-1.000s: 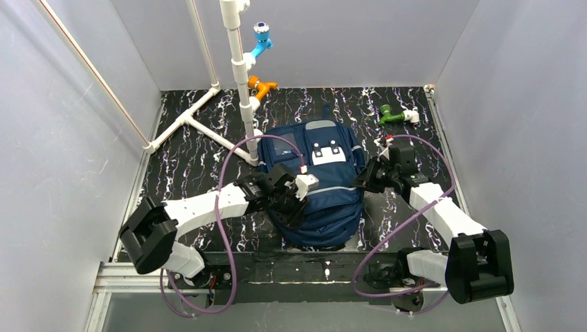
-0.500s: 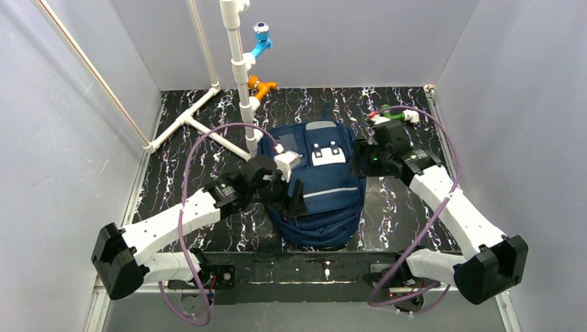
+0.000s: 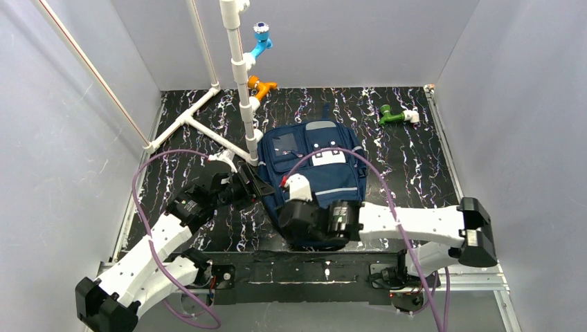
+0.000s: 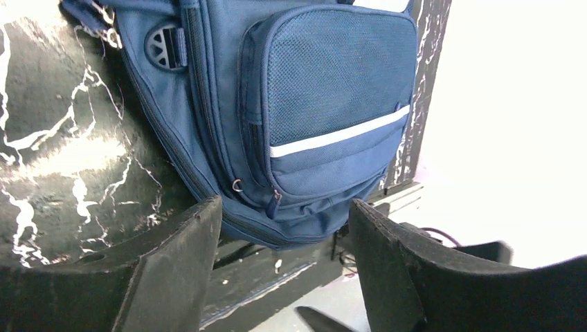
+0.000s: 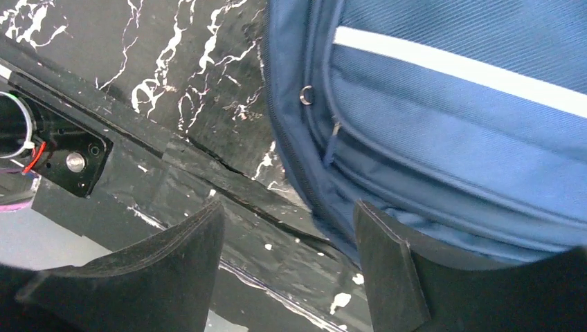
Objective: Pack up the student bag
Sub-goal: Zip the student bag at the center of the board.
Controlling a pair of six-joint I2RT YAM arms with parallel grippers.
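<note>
A black, white-veined bench [image 3: 415, 173] carries a white pipe frame [image 3: 234, 76] planted toward 11 o'clock. The student bag [image 3: 315, 181] is laid flat at the bench's centre, front pockets upward, carry loop toward 12 o'clock and base toward 6 o'clock. Its zips appear closed, and nothing to be packed is seen beside it. The right arm [image 3: 415, 223] is stretched along the near edge, so that the right pincer [image 5: 287, 207] is held at the bag's 7 o'clock corner, jaws spread wide and nothing gripped. The left arm [image 3: 159, 238] is angled in from 8 o'clock, and the left pincer [image 4: 282, 207] is poised just beside the bag's 9 o'clock flank, likewise parted wide and empty. A green fitting [image 3: 394, 115] is left well apart at 1 o'clock, while an orange fitting [image 3: 262, 86] and a blue fitting [image 3: 261, 39] are mounted on the frame. A zip pull [image 5: 333, 142] and a small ring [image 5: 305, 95] are seen by the bag's lower seam. The step in hand is judged to be the approach to a zip, so that the bag can be opened. The pull is small, so a fine, well-aligned pinch would be needed, with the bag steadied by the other arm. A second ago the right pincer was set against the bag's flank at 3 o'clock and the left was over the lower left of its front. Since then the left arm has been drawn back and the right arm swung round to the base, while the bag is found in much the same place.
</note>
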